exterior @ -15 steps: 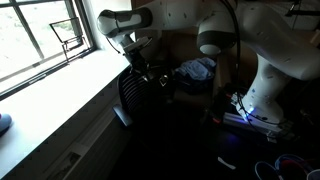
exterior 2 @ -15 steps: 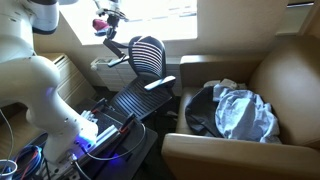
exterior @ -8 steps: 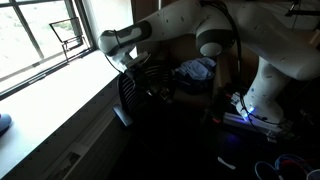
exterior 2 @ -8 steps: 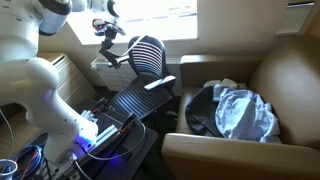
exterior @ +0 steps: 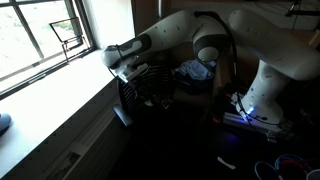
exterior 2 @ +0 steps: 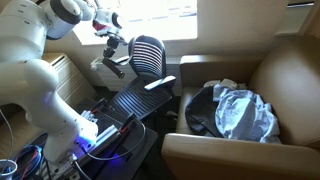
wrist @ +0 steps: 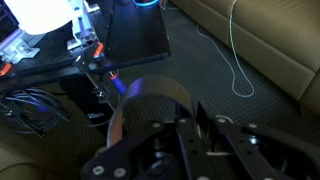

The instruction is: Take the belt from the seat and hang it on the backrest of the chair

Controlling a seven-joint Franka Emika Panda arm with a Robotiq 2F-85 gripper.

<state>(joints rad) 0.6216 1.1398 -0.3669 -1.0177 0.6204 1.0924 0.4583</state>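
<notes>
Lowered since a second ago, the arm's end effector (exterior 2: 111, 42) now sits just beside the chair's backrest (exterior 2: 150, 55), on its side away from the armchair. Its fingers look pinched on the belt (wrist: 150, 92), a tan band curving beneath them in the wrist view, held off the seat (exterior 2: 135, 100), probably so it can be draped over the backrest's top edge. Room is tight on the left, between backrest and window wall. On the right, the armchair (exterior 2: 285, 70) and its heap of clothes (exterior 2: 240, 110) stand well apart.
</notes>
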